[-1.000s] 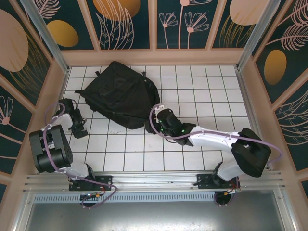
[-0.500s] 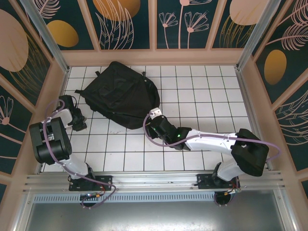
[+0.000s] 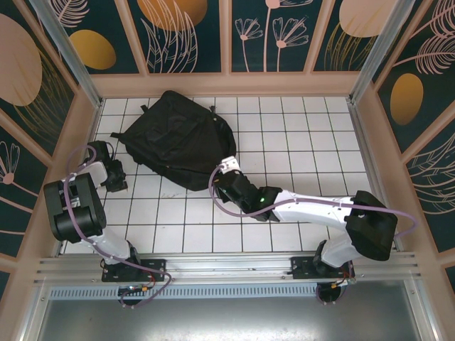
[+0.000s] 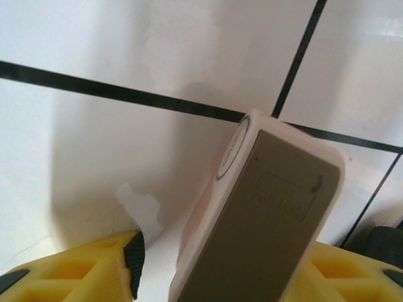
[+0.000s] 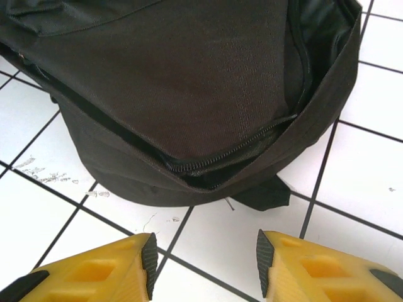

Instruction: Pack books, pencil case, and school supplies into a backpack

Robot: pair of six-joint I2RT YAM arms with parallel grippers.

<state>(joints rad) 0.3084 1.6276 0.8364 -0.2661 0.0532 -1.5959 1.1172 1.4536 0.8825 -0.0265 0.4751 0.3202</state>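
Observation:
The black backpack (image 3: 178,138) lies at the far left of the tiled table. In the right wrist view its zipper (image 5: 233,148) gapes a little along the near edge of the backpack (image 5: 189,75). My right gripper (image 3: 224,174) (image 5: 204,258) hovers open just in front of that gap, with nothing between its fingers. My left gripper (image 3: 114,177) is low over the table by the left wall. One of the school supplies, a pale pink box (image 4: 264,214), lies slantwise in my left gripper (image 4: 223,264), against the right finger. Books and pencil case are out of view.
A black fabric tab (image 5: 261,195) sticks out under the backpack's edge onto the white tiles. The wooden side wall (image 3: 85,135) runs close to my left gripper. The right arm (image 3: 313,206) stretches across the table's middle.
The left gripper's jaws are still open around the box, and it has edged slightly toward the far left. The right gripper has moved left, closer to the backpack's near edge.

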